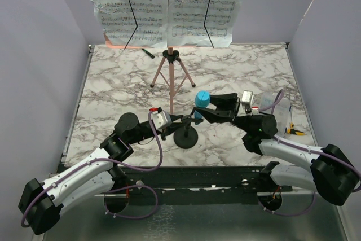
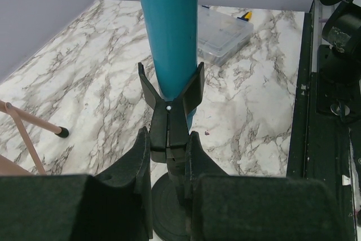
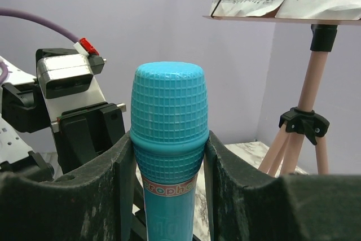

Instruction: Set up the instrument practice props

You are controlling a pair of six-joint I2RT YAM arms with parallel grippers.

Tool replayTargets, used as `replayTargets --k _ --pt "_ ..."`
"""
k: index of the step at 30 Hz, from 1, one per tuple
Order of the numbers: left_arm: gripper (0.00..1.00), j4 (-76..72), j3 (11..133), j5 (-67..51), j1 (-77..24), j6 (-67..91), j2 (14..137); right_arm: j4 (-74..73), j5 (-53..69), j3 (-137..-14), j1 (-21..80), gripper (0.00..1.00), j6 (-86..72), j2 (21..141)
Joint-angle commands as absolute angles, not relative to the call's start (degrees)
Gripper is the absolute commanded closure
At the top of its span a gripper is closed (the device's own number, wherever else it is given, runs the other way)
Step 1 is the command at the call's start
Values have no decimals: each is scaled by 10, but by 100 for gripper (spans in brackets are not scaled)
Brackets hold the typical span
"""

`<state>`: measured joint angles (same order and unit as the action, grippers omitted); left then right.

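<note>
The bright blue toy microphone [image 1: 202, 99] stands upright, its handle [image 2: 169, 32] set in the forked clip of the small black mic stand [image 2: 169, 117]. The stand's round base [image 1: 185, 137] rests on the marble table. My left gripper [image 2: 169, 159] is shut on the stand's stem just below the clip. From the right, my right gripper [image 3: 169, 150] is shut on the microphone just under its ribbed head [image 3: 169, 105]. The pink music stand [image 1: 170, 66] stands behind on tripod legs, with white sheet-music pages [image 1: 169, 4] spread across its desk.
A clear plastic box [image 1: 276, 105] sits at the right side of the table, with a small yellow-black item [image 1: 294, 131] beside it. A small black-green stick [image 1: 148, 53] lies near the back wall. Lilac walls close in three sides.
</note>
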<state>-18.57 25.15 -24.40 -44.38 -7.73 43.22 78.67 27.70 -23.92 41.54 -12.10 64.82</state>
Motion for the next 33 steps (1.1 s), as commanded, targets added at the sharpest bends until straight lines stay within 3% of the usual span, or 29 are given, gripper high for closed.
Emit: replayTargets --k 1,10,18,26,28,33 --pt "100 -195 247 -235 -443 -69 426 802 303 -249 428 99 -124 664" --pt "98 -196 244 -231 -443 -68 420 802 298 -255 433 99 -127 678" --pt "57 -196 239 -227 -443 -68 413 789 297 -259 434 99 -126 677" --pt "26 -196 241 -222 -443 -59 405 773 303 -271 434 98 -136 681" --pt "18 -196 242 -219 -443 -56 402 770 304 -274 434 94 -142 682" --pt "8 -196 242 -211 -444 -49 390 749 301 -284 434 56 -159 685"
